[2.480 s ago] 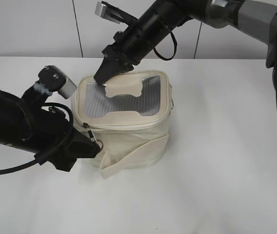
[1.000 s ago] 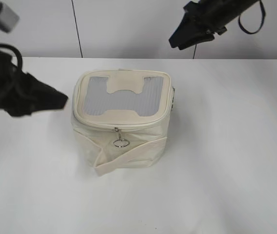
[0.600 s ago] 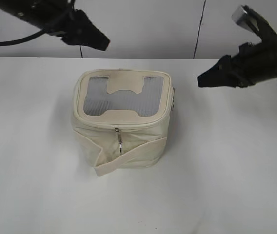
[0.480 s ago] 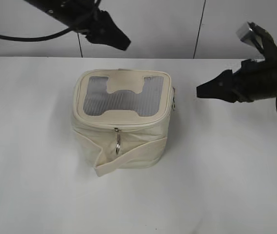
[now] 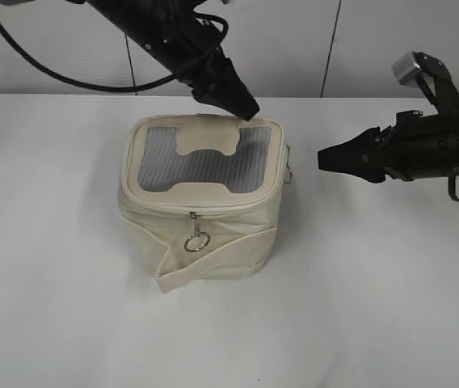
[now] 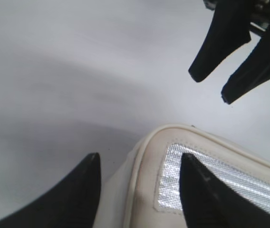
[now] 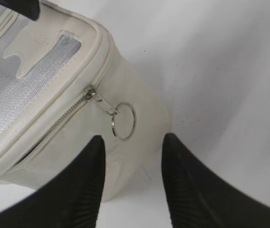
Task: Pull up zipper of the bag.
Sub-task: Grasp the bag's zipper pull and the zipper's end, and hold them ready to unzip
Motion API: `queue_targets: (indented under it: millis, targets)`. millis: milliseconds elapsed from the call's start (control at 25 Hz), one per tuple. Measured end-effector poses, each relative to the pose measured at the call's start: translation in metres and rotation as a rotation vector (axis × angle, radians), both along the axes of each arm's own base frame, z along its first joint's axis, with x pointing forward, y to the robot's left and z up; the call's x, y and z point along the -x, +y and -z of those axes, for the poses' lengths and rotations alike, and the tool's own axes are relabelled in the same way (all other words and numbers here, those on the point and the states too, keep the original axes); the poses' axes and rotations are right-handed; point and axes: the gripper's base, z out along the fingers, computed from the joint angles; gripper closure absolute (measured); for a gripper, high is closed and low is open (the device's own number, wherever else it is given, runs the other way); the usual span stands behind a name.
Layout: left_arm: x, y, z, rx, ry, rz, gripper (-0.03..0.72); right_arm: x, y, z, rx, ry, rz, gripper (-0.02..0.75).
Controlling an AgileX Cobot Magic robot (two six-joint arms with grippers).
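A cream bag (image 5: 213, 218) with a silver mesh top stands in the middle of the white table. Its zipper runs round under the lid. One ring pull (image 5: 195, 241) hangs at the front. A second ring pull (image 7: 124, 121) hangs on the right side. My left gripper (image 5: 244, 108) is open just above the bag's back edge; in the left wrist view its fingers (image 6: 139, 156) straddle a top corner of the bag (image 6: 147, 190). My right gripper (image 5: 323, 159) is open and empty, a little right of the bag; its fingers (image 7: 134, 137) frame the side ring from below without touching it.
The white table (image 5: 359, 283) stretches round the bag on all sides. A white wall with dark seams (image 5: 330, 48) stands behind. A loose strap (image 5: 213, 263) wraps the bag's lower front. The right gripper also shows in the left wrist view (image 6: 211, 88).
The left arm has swung from the bag's front left up to the bag's back edge. The right gripper has edged left toward the bag's side. The front ring pull swings.
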Motion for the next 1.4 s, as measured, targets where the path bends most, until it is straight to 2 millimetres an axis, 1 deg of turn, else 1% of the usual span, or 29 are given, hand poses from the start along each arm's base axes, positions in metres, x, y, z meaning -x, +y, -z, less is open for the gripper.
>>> queue_targets:
  millis: [120, 280, 360, 400, 480, 520, 560, 600, 760, 920, 1160, 1400]
  targets:
    - [-0.001, 0.001, 0.005, -0.025, -0.001, 0.007, 0.283, 0.0, 0.0, 0.0, 0.003, -0.004, -0.003, 0.379]
    - [-0.004, 0.0, 0.016, -0.046, 0.012, 0.009, 0.283, 0.0, 0.0, 0.002, 0.003, 0.001, -0.006, 0.376]
    - [-0.005, 0.0, 0.021, -0.049, 0.019, 0.007, 0.288, 0.0, 0.001, 0.006, -0.003, 0.016, -0.012, 0.376]
    - [-0.005, -0.001, 0.021, -0.05, 0.023, 0.0, 0.316, 0.0, 0.001, 0.009, -0.01, 0.026, -0.018, 0.376]
    - [-0.006, 0.0, 0.022, -0.055, 0.027, -0.005, 0.449, 0.0, 0.004, 0.014, -0.021, 0.043, -0.032, 0.374]
    - [-0.005, -0.001, 0.022, -0.057, 0.029, -0.002, 0.547, 0.0, 0.006, 0.017, -0.019, 0.048, -0.041, 0.374]
    - [-0.005, -0.001, 0.022, -0.061, 0.03, -0.002, 0.61, 0.001, 0.008, 0.018, -0.015, 0.047, -0.053, 0.373]
    - [-0.005, -0.001, 0.022, -0.063, 0.031, -0.002, 0.642, 0.002, 0.012, 0.019, -0.009, 0.041, -0.073, 0.373]
    - [-0.005, -0.001, 0.022, -0.065, 0.032, -0.002, 0.652, 0.007, 0.034, 0.021, 0.052, 0.006, -0.141, 0.373]
    - [-0.005, -0.001, 0.022, -0.065, 0.032, -0.002, 0.652, 0.008, 0.048, 0.024, 0.122, -0.002, -0.117, 0.372]
    - [-0.005, -0.001, 0.022, -0.065, 0.031, -0.004, 0.652, 0.004, 0.048, 0.025, 0.144, -0.026, -0.062, 0.372]
    - [-0.005, -0.001, 0.022, -0.065, 0.031, -0.004, 0.652, -0.006, 0.05, 0.032, 0.147, -0.019, -0.053, 0.372]
